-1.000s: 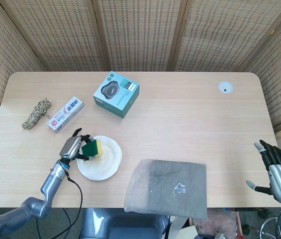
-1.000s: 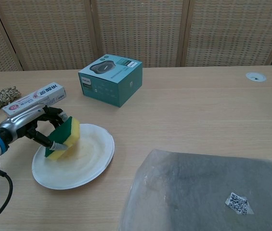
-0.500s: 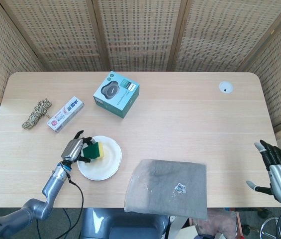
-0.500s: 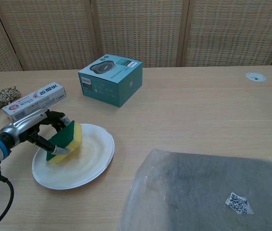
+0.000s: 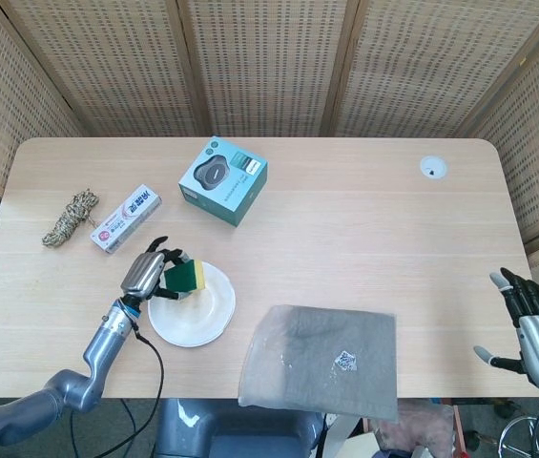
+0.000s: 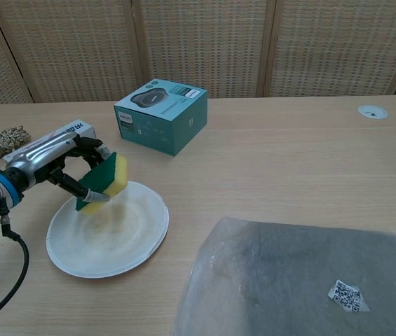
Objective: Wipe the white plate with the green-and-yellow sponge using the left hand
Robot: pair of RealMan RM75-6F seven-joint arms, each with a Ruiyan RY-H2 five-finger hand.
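left hand clamped on sponge, lifted off the white plate since last frame, now tilted over its far-left rim, right hand idle, fingers apart, unchanged

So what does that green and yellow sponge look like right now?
The green-and-yellow sponge is a small block with a dark green scrubby layer on one side and soft yellow foam on the other. The left hand grips it, standing it tilted on edge above the far left part of the round white plate. In the chest view it looks lifted just off the plate.
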